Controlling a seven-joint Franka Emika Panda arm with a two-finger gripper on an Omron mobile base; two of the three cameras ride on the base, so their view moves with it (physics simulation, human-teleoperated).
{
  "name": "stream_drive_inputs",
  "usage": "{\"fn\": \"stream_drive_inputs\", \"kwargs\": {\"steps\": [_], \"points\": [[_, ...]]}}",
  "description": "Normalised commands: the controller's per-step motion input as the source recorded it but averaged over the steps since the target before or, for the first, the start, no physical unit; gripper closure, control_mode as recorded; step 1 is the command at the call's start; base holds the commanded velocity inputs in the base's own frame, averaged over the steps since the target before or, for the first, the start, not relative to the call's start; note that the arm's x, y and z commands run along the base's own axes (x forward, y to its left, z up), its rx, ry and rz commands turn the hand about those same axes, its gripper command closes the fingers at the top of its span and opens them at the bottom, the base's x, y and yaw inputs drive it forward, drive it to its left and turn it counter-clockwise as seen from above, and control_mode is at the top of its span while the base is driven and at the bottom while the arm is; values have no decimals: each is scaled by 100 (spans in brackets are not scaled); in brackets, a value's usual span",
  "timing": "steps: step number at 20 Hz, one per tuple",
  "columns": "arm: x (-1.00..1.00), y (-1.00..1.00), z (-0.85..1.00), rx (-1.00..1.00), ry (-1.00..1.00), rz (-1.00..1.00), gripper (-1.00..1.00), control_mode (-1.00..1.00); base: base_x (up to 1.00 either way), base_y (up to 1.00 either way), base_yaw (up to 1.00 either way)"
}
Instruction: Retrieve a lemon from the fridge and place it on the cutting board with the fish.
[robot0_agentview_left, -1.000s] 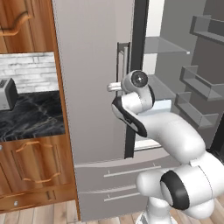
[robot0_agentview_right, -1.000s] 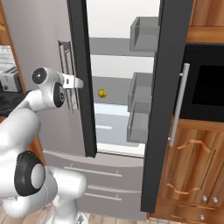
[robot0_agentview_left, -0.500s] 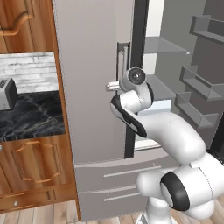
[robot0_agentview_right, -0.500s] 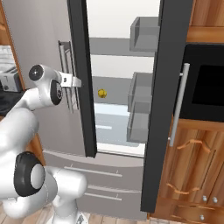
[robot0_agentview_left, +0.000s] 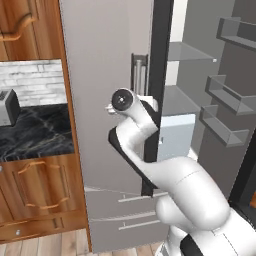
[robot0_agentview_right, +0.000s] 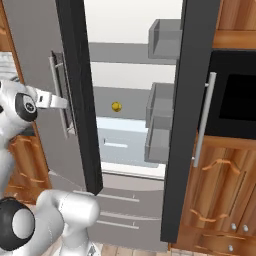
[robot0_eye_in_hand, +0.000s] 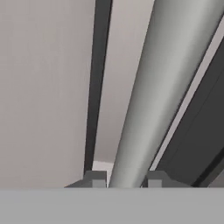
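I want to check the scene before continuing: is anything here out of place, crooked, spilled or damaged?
Nothing stands out. The fridge stands open with tidy shelves and door bins, and the lemon sits alone on a middle shelf. The gripper has its jaws closed around the left door's handle, which runs straight.

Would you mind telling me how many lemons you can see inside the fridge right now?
1. The lemon sits on a grey inner shelf of the open fridge, left of the door bins. More may be hidden behind the doors.

White glossy arm (robot0_agentview_left: 185, 185), dark joints
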Motion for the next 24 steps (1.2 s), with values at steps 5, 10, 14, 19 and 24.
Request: {"fn": "stream_drive_inputs", "kwargs": {"steps": [5,10,14,19,24], "points": [[-87,100,0,-19,11,-30,100,-100,0,0,0],[-46,94,2,-21,12,-34,100,-100,0,0,0],[0,40,4,-13,10,-23,-100,-100,0,0,0],[-80,14,1,-3,2,-19,-100,-100,0,0,0],[-100,-4,17,-1,-8,-14,-100,-100,0,0,0]]}}
